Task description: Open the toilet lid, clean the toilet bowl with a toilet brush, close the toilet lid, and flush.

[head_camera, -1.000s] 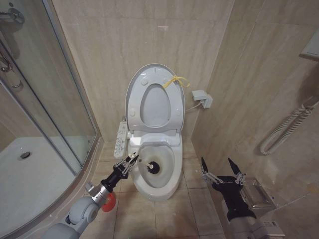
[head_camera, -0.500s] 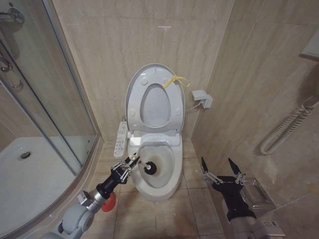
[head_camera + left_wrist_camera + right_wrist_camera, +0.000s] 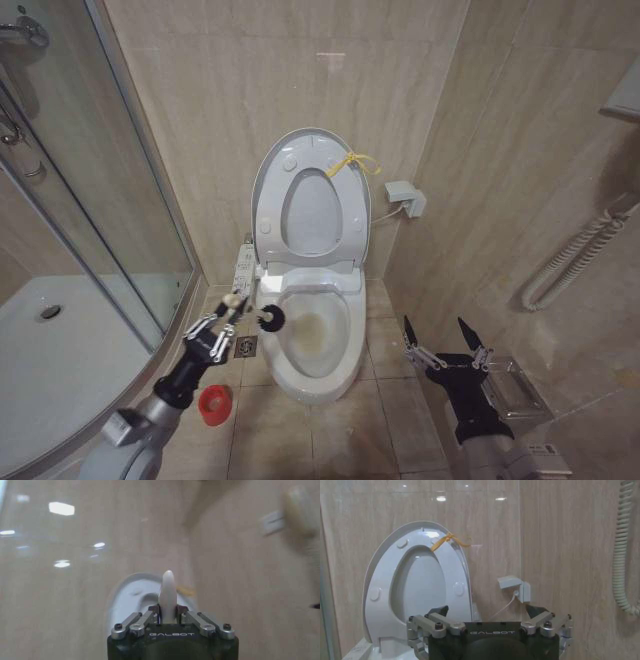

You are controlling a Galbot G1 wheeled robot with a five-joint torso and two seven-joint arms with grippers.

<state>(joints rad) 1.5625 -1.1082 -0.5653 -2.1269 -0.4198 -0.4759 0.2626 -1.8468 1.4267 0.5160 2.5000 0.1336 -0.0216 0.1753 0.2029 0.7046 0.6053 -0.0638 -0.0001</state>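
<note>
We are noting the lid point(image 3: 312, 200) standing raised against the wall. The left gripper point(image 3: 222, 322) is clamping the brush point(image 3: 255, 317), its dark head hanging at the bowl's point(image 3: 315, 345) left rim. The right gripper point(image 3: 446, 345) is idling, jaws spread wide, right of the bowl

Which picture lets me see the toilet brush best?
The head view. There the whole toilet brush shows: white handle held by the left gripper, dark bristle head at the left rim of the toilet bowl. The left wrist view shows only its white handle between the fingers. The right wrist view looks at the raised toilet lid instead.
</note>
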